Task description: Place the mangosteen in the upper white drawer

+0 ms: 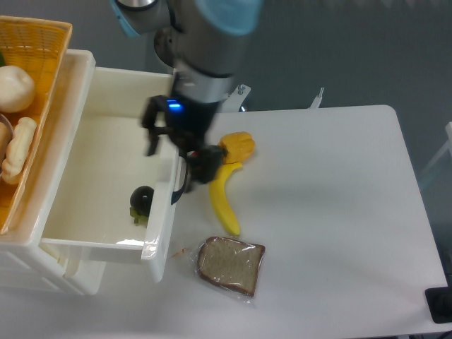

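Note:
The mangosteen (142, 200), small, near-black with a green leafy cap, lies on the floor of the upper white drawer (99, 246), near its front right corner. The drawer is pulled open, and its front panel with the dark curved handle (179, 188) faces right. My gripper (176, 151) hangs over the drawer's right front part, above and to the right of the mangosteen. Its dark fingers (151, 135) are spread apart with nothing between them. It does not touch the fruit.
An orange wicker basket (42, 42) with pale bread-like items sits on the cabinet top at the left. On the white table lie a banana (224, 201), a yellow item (239, 145) behind it, and a wrapped slice of brown bread (229, 265). A dark object (441, 305) is at the bottom right edge.

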